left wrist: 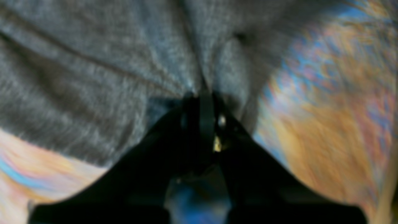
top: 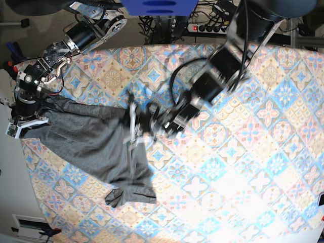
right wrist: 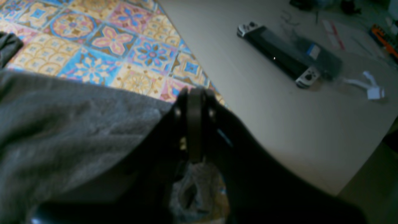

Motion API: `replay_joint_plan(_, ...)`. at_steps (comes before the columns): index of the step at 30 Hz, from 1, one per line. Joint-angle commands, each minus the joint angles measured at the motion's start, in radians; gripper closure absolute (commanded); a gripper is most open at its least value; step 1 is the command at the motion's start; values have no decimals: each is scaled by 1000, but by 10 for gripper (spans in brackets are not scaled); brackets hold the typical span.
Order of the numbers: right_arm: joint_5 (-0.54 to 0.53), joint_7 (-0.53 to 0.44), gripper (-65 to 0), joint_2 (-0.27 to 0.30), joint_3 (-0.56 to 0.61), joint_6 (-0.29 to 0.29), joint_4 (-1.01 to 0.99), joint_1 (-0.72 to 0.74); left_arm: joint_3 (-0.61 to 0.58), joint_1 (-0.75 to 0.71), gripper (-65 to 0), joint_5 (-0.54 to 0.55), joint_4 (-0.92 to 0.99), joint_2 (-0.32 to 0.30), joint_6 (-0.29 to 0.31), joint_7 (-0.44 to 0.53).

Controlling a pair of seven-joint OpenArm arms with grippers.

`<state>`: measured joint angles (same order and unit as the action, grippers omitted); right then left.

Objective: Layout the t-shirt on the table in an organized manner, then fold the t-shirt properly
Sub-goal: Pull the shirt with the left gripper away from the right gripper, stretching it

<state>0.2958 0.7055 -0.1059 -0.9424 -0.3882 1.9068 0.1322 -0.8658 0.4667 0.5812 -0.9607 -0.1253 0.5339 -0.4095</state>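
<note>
The dark grey t-shirt (top: 91, 142) lies crumpled on the left part of the table (top: 243, 152), stretched between my two grippers, with a bunched end trailing toward the front. My left gripper (top: 134, 124) is shut on a fold of the t-shirt (left wrist: 93, 93) at its right side; the left wrist view is blurred, and the fabric puckers at the closed left gripper (left wrist: 202, 93). My right gripper (top: 25, 124) sits at the table's left edge. The right wrist view shows the right gripper (right wrist: 194, 93) shut, grey cloth of the t-shirt (right wrist: 62, 130) draped beside it and caught under the fingers.
Past the patterned cloth's edge (right wrist: 192, 71) lies a bare white surface holding a handheld game console (right wrist: 279, 56), a white adapter (right wrist: 371, 88) and small tools. A power strip (top: 212, 28) and cables sit behind the table.
</note>
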Motion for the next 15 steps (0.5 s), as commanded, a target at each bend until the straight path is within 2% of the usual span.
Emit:
replay_joint_plan(1, -8, -31, 0, 13, 1, 4, 17, 17, 12, -10, 0, 10, -116, -78, -7, -18)
replay_joint_plan(3, -8, -31, 0, 15, 1, 4, 15, 17, 30, -70, 0, 44, -301, -193, -45, -38)
replay_joint_plan(7, -8, -33, 0, 13, 1, 4, 15, 19, 152, -188, 0, 69, -536, -363, -139, -108)
replay_joint_plan(12, -8, -33, 0, 10, 1, 2, 15, 19, 406, -388, 0, 66, -702, -508, -143, -141)
replay_joint_plan(15, -8, -33, 0, 10, 1, 2, 15, 17, 547, -518, 0, 62, -785, -569, -142, -141)
